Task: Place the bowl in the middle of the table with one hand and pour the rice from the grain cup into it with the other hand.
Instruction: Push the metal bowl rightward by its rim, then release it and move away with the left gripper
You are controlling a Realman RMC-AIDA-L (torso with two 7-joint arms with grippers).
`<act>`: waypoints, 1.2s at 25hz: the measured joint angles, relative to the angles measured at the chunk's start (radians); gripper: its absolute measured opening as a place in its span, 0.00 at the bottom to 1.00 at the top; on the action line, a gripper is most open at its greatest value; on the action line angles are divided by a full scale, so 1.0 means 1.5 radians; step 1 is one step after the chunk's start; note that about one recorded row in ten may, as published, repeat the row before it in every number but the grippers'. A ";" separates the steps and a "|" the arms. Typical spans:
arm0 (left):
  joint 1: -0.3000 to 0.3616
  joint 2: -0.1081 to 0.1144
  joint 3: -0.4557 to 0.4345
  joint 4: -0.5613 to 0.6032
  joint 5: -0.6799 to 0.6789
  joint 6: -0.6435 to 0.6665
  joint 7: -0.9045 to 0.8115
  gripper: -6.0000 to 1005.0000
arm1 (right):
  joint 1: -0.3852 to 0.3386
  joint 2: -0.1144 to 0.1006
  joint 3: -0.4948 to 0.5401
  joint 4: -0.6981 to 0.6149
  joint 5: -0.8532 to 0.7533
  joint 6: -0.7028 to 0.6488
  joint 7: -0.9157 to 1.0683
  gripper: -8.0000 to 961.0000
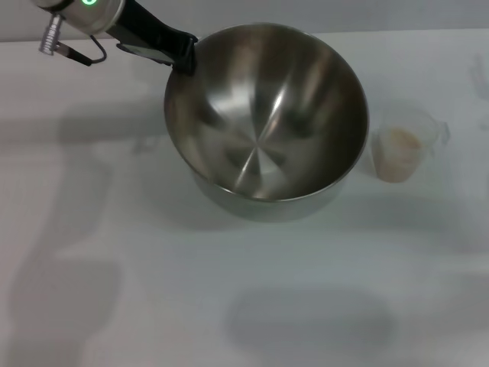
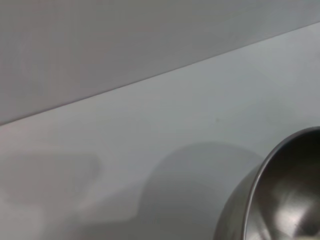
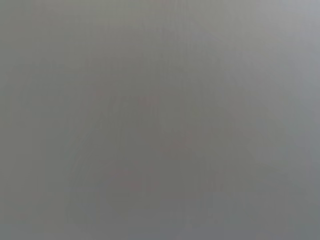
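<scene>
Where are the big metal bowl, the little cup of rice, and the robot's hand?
bowl [image 1: 263, 145]: head view, shiny inner surface.
grain cup [image 1: 403, 145]: head view, clear wall over the rice.
left gripper [image 1: 182, 55]: head view, black fingers at the bowl's rim.

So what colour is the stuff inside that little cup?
Pale beige rice, seen best in the head view.
</scene>
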 joint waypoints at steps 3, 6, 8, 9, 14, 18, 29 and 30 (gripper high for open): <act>-0.007 0.000 0.003 0.033 -0.011 0.021 0.005 0.05 | -0.001 0.001 0.001 0.001 0.000 -0.001 0.000 0.77; -0.011 0.000 0.003 0.062 -0.027 0.039 0.014 0.05 | 0.000 0.001 0.001 -0.001 0.000 -0.001 0.000 0.77; -0.014 0.000 0.004 0.080 -0.031 0.049 0.018 0.05 | 0.001 0.001 0.001 -0.001 0.000 -0.001 0.000 0.77; -0.016 0.000 0.004 0.088 -0.031 0.053 0.020 0.05 | 0.001 0.001 0.001 -0.002 0.000 -0.001 0.000 0.77; -0.021 -0.001 0.008 0.119 -0.032 0.076 0.024 0.05 | 0.001 0.000 0.001 -0.002 0.000 -0.001 0.000 0.77; -0.020 -0.001 0.018 0.126 -0.032 0.089 0.025 0.05 | 0.001 0.000 0.001 -0.002 0.000 -0.001 0.000 0.77; -0.016 -0.001 0.045 0.157 -0.030 0.131 0.025 0.05 | -0.004 0.000 0.001 -0.002 0.000 -0.001 0.000 0.77; -0.016 -0.001 0.045 0.157 -0.030 0.131 0.025 0.05 | -0.004 0.000 0.001 -0.002 0.000 -0.001 0.000 0.77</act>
